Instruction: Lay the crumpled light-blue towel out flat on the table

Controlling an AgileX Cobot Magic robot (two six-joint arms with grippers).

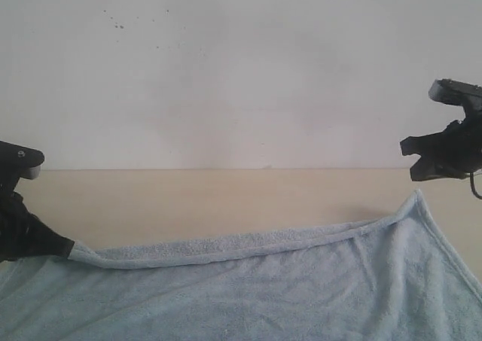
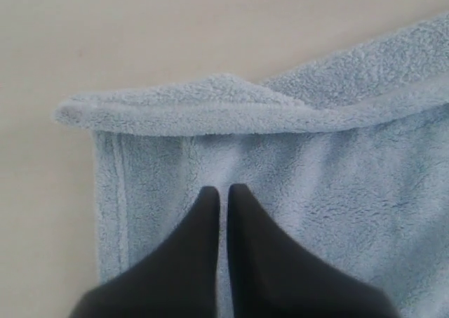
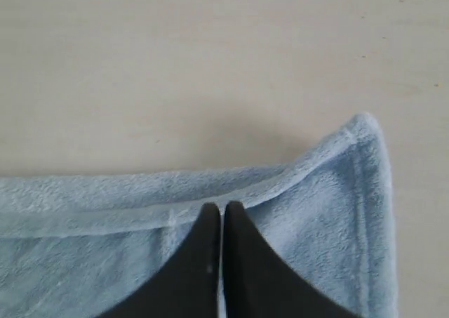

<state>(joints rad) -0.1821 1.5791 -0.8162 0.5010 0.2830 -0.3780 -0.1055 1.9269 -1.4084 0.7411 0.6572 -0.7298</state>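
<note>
The light-blue towel lies spread over the near part of the beige table. Its far edge is folded back on itself in a narrow strip. My left gripper hangs above the towel's left far corner. The left wrist view shows this gripper shut over the cloth, just short of the folded hem, with nothing seen pinched. My right gripper hangs above the right far corner. Seen from the right wrist, that gripper is shut at the hem, with no cloth visibly held.
A white speckled wall rises behind the table. Bare tabletop stretches beyond the towel's far edge. The towel runs past the frame's near and side edges.
</note>
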